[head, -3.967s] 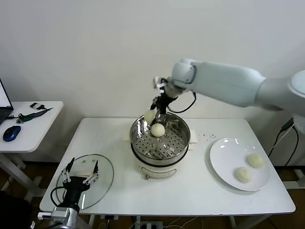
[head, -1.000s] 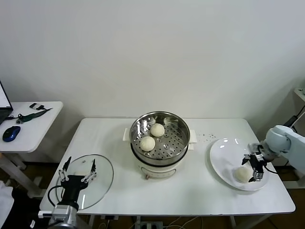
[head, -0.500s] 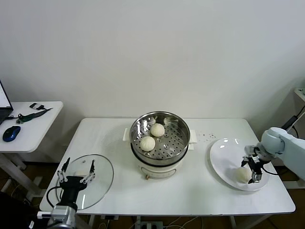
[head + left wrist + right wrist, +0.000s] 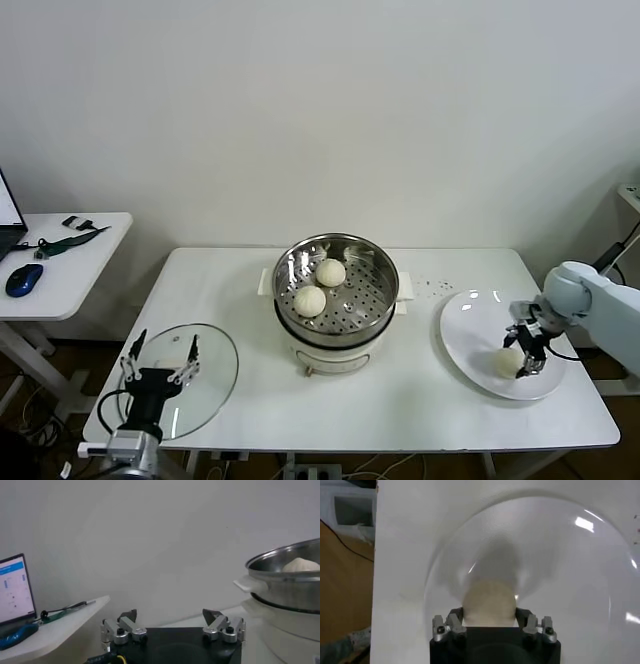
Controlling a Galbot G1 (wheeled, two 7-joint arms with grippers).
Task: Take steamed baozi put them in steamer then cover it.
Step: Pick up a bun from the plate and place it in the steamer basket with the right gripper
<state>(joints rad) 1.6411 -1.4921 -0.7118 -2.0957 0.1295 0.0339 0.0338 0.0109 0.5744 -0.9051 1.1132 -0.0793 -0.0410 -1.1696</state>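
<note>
The steamer (image 4: 388, 285) stands mid-table with two steamed baozi (image 4: 331, 272) (image 4: 309, 300) on its perforated floor. A third baozi (image 4: 506, 362) rests on the white plate (image 4: 468, 322) at the right. My right gripper (image 4: 520, 358) is down on the plate, shut on that baozi. In the right wrist view the baozi (image 4: 489, 599) fills the gap between the fingers of the right gripper (image 4: 489, 612). My left gripper (image 4: 160, 366) hangs open over the glass lid (image 4: 212, 372) at the front left. Its wrist view shows the left gripper (image 4: 170, 613) empty and the steamer (image 4: 285, 582) off to one side.
A small side table (image 4: 90, 262) at the far left carries a blue mouse (image 4: 24, 280) and cables. The plate sits close to the main table's right edge. The steamer's steel pot has side handles.
Four seconds ago my right gripper was holding a baozi over the steamer. Over the last second its fingers have shut on the baozi on the plate. The left arm stayed put.
</note>
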